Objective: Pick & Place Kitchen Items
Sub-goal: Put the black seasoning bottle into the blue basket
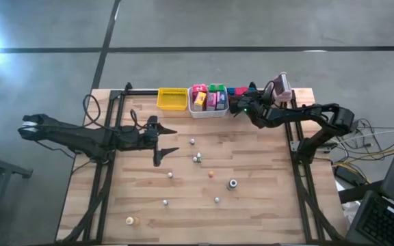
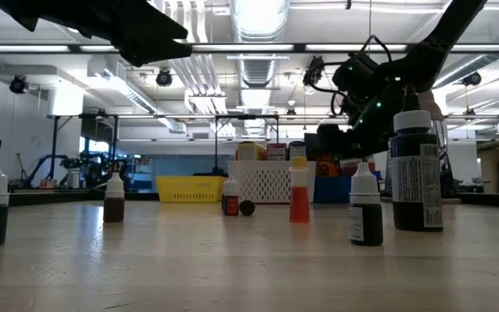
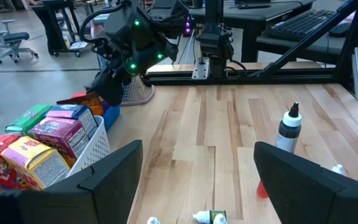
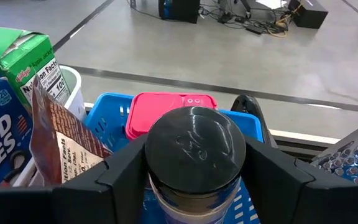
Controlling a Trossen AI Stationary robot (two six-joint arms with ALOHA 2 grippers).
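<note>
at the table's left the left gripper (image 1: 161, 142) is held above the boards with its fingers spread wide and nothing between them, pointing toward the middle of the table. just ahead of it, the small bottles (image 1: 195, 158) are scattered over the open wood, several standing upright in the low view, one dark bottle (image 2: 417, 172) close to that camera. along the far edge a yellow bin (image 1: 172, 99) is seen, then a white bin (image 1: 208, 109) packed with upright coloured packets (image 3: 56, 134), then a blue bin (image 4: 107, 118) holding a pink box (image 4: 166, 106). the right gripper (image 4: 194, 180) is poised over that blue bin, a black-capped jar (image 4: 194, 149) upright between its fingers; whether the jar is clamped or already let go cannot be told. the coming move is judged to turn on this: the jar lies directly over the blue bin, long axis vertical, so only a short descent or release is needed. for the loose bottles, the left arm is the nearer one.
</note>
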